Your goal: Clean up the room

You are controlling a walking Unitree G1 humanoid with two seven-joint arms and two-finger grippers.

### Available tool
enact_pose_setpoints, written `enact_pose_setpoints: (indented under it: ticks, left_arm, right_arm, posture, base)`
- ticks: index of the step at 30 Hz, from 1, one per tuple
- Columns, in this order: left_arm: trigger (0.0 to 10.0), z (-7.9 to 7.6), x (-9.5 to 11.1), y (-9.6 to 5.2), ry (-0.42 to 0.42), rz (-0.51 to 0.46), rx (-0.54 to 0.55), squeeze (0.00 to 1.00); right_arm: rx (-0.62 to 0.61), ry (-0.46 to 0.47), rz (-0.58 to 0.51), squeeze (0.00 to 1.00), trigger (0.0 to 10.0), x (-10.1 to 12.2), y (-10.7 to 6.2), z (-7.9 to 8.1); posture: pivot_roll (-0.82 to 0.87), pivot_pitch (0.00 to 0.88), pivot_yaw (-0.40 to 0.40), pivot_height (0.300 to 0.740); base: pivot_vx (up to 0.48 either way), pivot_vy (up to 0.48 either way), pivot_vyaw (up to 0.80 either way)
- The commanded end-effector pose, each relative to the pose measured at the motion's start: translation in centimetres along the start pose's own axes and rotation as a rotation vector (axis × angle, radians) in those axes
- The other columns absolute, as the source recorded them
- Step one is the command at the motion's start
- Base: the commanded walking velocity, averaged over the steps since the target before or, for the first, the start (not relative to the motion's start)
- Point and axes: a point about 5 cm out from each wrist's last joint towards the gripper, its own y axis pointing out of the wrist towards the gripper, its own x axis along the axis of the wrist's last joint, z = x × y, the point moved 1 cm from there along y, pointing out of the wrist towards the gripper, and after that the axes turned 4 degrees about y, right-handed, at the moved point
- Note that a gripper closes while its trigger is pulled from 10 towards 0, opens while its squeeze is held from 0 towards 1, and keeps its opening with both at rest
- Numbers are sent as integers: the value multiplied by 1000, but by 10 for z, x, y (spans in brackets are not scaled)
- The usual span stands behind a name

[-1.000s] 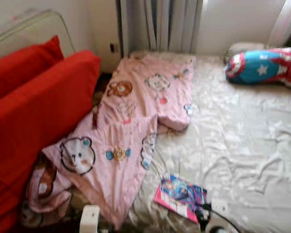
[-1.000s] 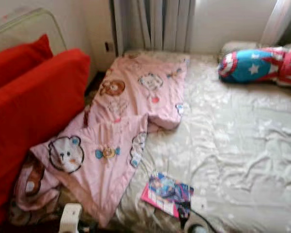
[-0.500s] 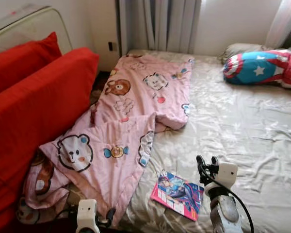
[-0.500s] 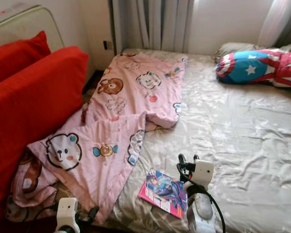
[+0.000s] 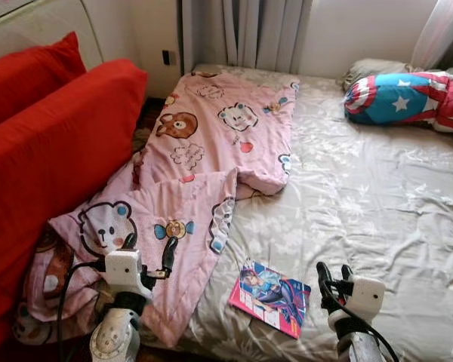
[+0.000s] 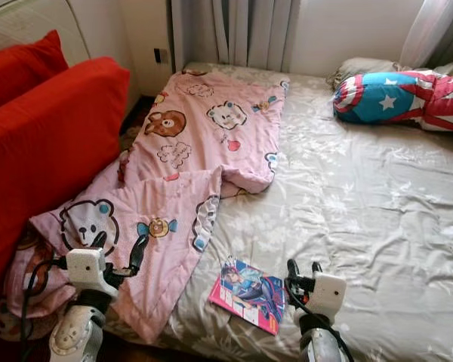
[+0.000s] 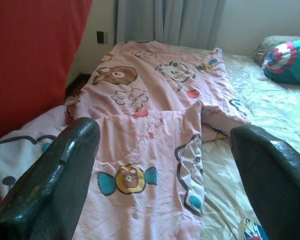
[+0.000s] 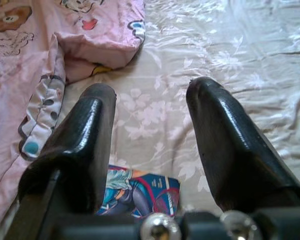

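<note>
Far left, red sofa cushions (image 5: pixel 53 143). Left gripper (image 5: pixel 147 253), jaws spread and empty, hovers over the near corner of the pink blanket (image 5: pixel 204 173), which droops off the bed's (image 5: pixel 377 204) left edge; a shallow pinch could drag it onto the floor. Comic book (image 5: pixel 270 296) lies near edge; right gripper (image 5: pixel 334 273), jaws spread, beside it, may shove it off.

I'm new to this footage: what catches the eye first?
A pink cartoon-print quilt sprawls over the bed's left side, spilling toward the red sofa. A colourful book lies near the bed's front edge, and a star-patterned pillow sits at the far right.
</note>
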Motion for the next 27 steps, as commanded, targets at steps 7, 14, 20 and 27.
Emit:
enact_pose_setpoints:
  ticks: [7,14,20,27]
  left_arm:
    - [10000,-9,1,2,-11,42,-50,0]
    - [10000,-14,1,8,-19,66,-78,0]
    - [10000,-15,-1,7,-25,75,-69,0]
    - [10000,-16,-2,6,-26,80,-70,0]
  right_arm:
    - [13,-59,35,0,10000,6,11,4]
    - [-12,-82,32,0,10000,10,15,-2]
    - [-30,-61,24,0,10000,10,13,-2]
    - [-22,-73,57,0,10000,6,15,2]
  posture:
    - [-91,125,-45,740]
    - [-90,127,-43,696]
    - [-79,121,-47,691]
    - [-77,112,-48,676]
  base:
    - [0,0,0]
    - [0,0,0]
    - [0,0,0]
    - [0,0,0]
